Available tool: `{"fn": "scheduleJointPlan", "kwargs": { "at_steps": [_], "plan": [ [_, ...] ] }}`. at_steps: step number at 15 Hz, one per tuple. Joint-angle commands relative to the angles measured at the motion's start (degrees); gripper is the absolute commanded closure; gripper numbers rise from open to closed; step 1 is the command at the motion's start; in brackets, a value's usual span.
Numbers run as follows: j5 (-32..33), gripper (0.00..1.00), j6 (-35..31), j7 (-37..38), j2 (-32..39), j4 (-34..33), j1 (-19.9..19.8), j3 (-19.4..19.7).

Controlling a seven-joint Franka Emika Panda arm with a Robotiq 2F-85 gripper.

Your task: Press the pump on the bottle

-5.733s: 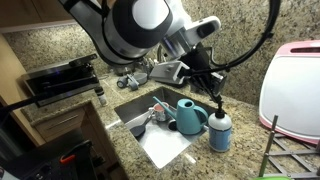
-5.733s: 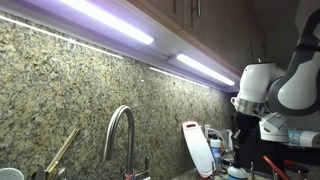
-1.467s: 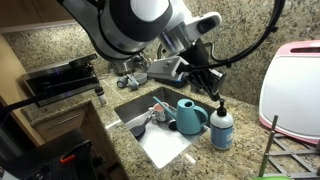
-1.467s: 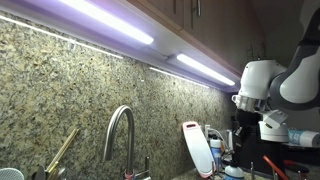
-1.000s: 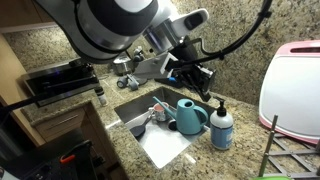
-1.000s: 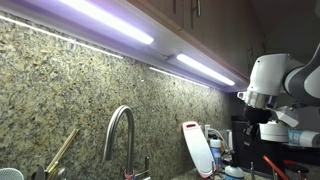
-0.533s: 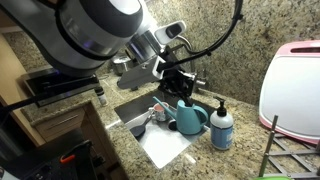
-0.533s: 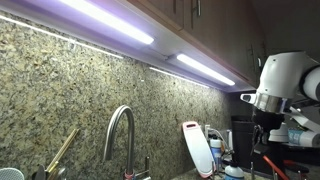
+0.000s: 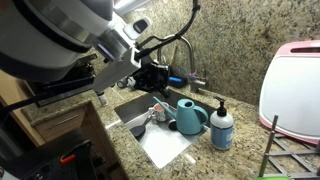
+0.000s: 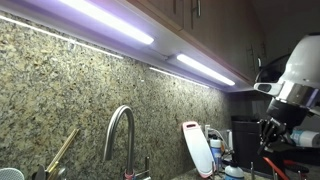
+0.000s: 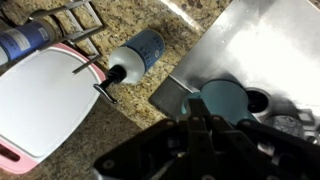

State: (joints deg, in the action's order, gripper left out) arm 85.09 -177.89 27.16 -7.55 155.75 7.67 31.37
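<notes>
Gripper (image 11: 198, 128) well apart from pump (image 11: 108, 80) on bottle (image 11: 140, 52).

I see the blue-grey bottle (image 9: 220, 133) upright on the granite counter (image 9: 238, 160) beside the sink (image 9: 165, 148); its black pump (image 9: 219, 105) sits on top, nothing touching it.

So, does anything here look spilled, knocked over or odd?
Nothing stands out. The bottle stands upright beside the sink, pump in place, and the watering can sits upright in it. No spill shows.

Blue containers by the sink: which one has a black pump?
The soap bottle on the counter, topped by a black pump. The teal watering can has none.
</notes>
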Motion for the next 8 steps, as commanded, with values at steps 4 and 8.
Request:
{"fn": "scheduleJointPlan", "kwargs": {
  "at_steps": [4, 8],
  "plan": [
    [15.4, 1.0, -7.4, 5.4, -7.4, 4.6, -2.6, 2.1],
    [13.9, 0.99, -6.2, 3.8, -7.1, 4.5, -2.1, 2.1]
  ]
}}
